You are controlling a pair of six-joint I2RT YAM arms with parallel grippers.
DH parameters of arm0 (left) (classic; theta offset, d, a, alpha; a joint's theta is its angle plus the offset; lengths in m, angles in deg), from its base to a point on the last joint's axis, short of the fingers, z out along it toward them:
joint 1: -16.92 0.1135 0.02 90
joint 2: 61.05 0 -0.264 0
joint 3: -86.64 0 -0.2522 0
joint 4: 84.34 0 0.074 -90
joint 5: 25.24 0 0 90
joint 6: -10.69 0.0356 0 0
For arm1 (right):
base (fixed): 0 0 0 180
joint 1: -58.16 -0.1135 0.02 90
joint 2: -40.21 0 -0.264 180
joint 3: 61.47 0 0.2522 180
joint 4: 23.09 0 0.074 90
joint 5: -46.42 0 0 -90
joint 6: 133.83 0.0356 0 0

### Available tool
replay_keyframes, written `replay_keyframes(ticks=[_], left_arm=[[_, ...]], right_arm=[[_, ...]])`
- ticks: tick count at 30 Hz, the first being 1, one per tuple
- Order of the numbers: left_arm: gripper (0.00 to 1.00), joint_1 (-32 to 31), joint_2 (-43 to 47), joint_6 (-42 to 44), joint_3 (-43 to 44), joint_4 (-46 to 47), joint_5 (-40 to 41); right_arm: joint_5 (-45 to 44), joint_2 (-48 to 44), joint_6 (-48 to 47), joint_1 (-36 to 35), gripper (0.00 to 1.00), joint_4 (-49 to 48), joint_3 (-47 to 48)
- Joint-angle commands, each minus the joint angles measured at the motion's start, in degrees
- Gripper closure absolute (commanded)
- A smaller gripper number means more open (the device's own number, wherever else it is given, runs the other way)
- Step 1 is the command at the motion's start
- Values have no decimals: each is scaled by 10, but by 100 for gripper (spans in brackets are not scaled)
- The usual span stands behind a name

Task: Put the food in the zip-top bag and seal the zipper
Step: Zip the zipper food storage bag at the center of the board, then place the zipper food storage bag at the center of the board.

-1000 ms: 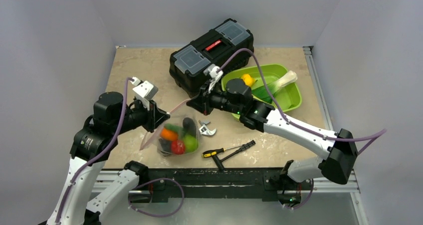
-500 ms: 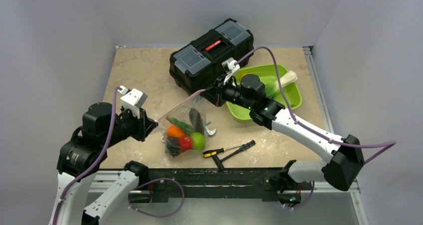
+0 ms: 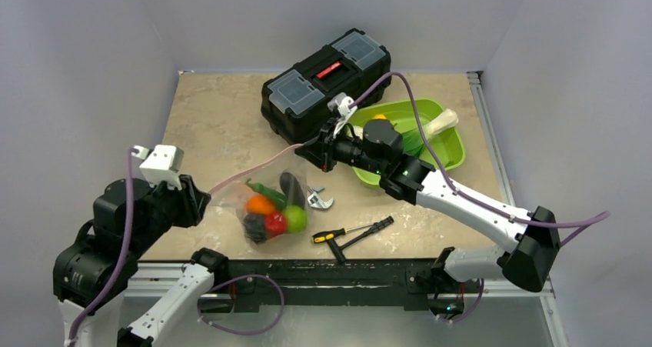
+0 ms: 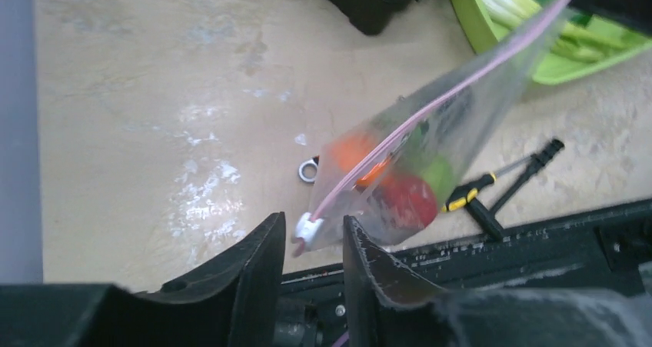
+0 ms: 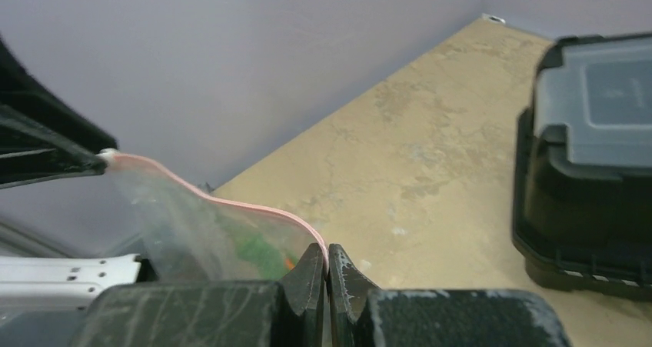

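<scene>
The clear zip-top bag [image 3: 265, 179] hangs stretched between my two grippers, and its pink zipper [image 3: 254, 170] runs taut along the top. The food [image 3: 275, 215] sits in the bag's bottom: an orange and a red fruit, a green apple, black grapes, a green pod and a dark purple piece. My right gripper [image 3: 307, 148] is shut on the zipper's right end, pinching the strip [image 5: 327, 247]. My left gripper [image 3: 201, 197] is at the bag's left end. Its jaws stand a little apart, with the white slider [image 4: 310, 228] loose between them.
A black toolbox [image 3: 327, 78] stands at the back. A lime-green tray [image 3: 454, 158] at the right holds a leek and a yellow piece. A wrench [image 3: 319, 201] and two screwdrivers [image 3: 354, 230] lie right of the bag. A small metal ring [image 4: 308, 170], the end of the wrench's handle, lies on the table.
My left gripper has moved left and toward the near edge along the zipper, to the bag's left end. The bag is now stretched out longer. My right gripper still holds the right end.
</scene>
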Motion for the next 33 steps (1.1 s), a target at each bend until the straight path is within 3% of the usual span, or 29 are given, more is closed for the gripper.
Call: replay_keyframes(ticks=[1,5,8,13,22,33], left_arm=[[53,1,-2,-48,57,-27,142],[21,1,9,-57,107,-23,146],[8,1,5,-58,188,-41,152],[5,1,9,-52,286,-39,151],[0,1,50,-42,294,-19,133],[0,1,50,-64,280,-33,112]], right_arm=[[-28,-1,-19,-37,100,-45,88],[-26,31,-6,-69,100,-54,150],[-30,65,-3,-97,100,-59,200],[-38,159,11,-141,100,-61,295],[-128,329,135,-146,100,-68,440],[-359,720,67,-120,100,-20,842]])
